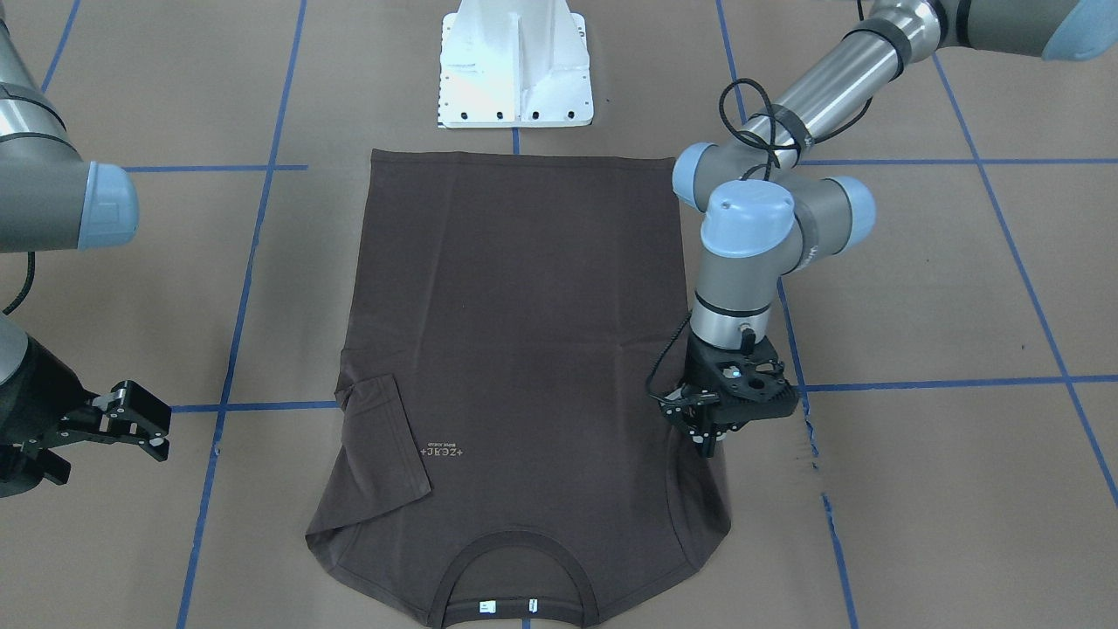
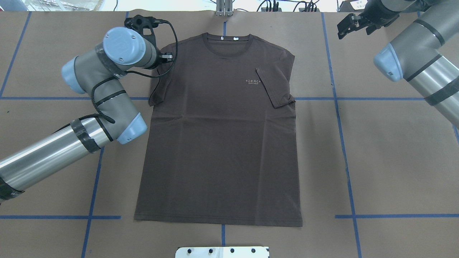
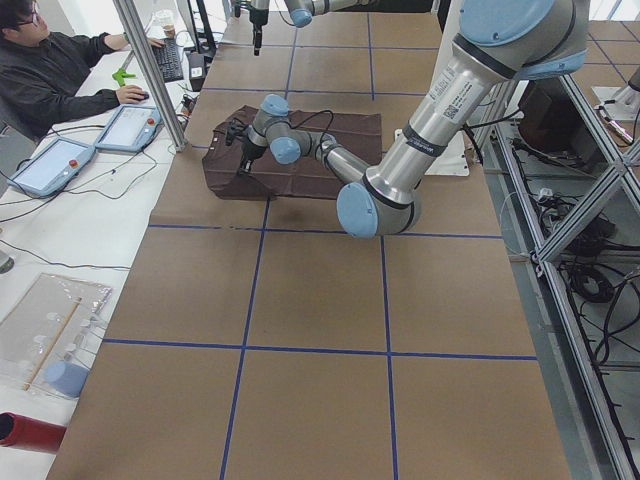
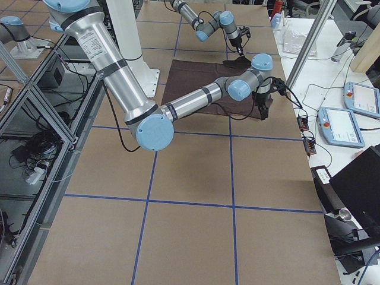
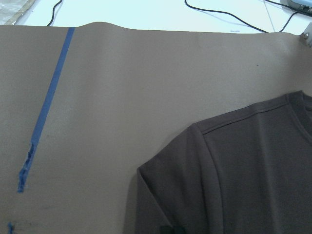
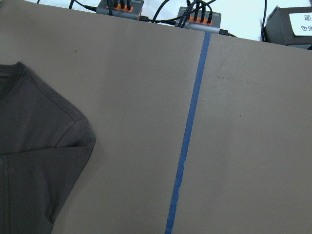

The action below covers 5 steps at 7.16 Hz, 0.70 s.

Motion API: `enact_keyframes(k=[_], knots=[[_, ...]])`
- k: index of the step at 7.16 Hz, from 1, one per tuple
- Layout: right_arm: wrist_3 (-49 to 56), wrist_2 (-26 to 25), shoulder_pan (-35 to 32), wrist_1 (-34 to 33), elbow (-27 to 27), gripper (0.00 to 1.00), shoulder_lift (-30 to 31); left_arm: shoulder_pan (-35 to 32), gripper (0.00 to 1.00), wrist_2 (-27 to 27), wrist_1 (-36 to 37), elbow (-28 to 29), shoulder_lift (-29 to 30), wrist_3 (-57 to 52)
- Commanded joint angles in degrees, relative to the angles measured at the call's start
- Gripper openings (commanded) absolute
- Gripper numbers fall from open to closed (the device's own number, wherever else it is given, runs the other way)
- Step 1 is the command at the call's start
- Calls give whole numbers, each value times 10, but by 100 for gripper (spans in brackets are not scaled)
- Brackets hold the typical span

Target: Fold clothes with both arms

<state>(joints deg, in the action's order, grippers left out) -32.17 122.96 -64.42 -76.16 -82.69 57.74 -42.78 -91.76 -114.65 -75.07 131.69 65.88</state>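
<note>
The dark brown T-shirt point(image 1: 524, 332) lies flat, front up, in the middle of the tabletop point(image 1: 917, 306). Its hem is near the white pedestal point(image 1: 515, 70) on the robot's edge and its collar point(image 1: 515, 542) is toward the operators' edge. The sleeve on the robot's right point(image 1: 389, 437) is already turned in over the chest beside the pale logo, so I'd judge the other sleeve point(image 1: 712, 507) is next to be folded.

That would explain the left arm point(image 1: 742, 227). It reaches out from the robot's edge with the elbow bent and the wrist pointing down at a slant, which sets the left gripper point(image 1: 709, 437) on that sleeve where it meets the body. Its fingers look drawn together, apparently pinching the cloth, though the tips barely show in its own camera.

The right arm point(image 1: 52, 205) holds clear, off the garment toward the tabletop's operator-side corner on the robot's right. The right gripper point(image 1: 140, 424) has its fingers spread and carries nothing, probably to leave room for the fold.

The pinch looks shallow to me, so the sleeve could slip free when lifted.
</note>
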Motion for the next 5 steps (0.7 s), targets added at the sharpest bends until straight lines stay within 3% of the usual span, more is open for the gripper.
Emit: enact_keyframes(k=[1, 4, 5], knots=[[-2, 0, 0, 0, 0, 100, -1, 15, 0, 3, 18, 9, 22, 20], [-2, 0, 1, 0, 0, 100, -1, 27, 2, 4, 18, 34, 42, 51], [-2, 0, 1, 0, 0, 100, -1, 27, 99, 3, 16, 34, 38, 13]])
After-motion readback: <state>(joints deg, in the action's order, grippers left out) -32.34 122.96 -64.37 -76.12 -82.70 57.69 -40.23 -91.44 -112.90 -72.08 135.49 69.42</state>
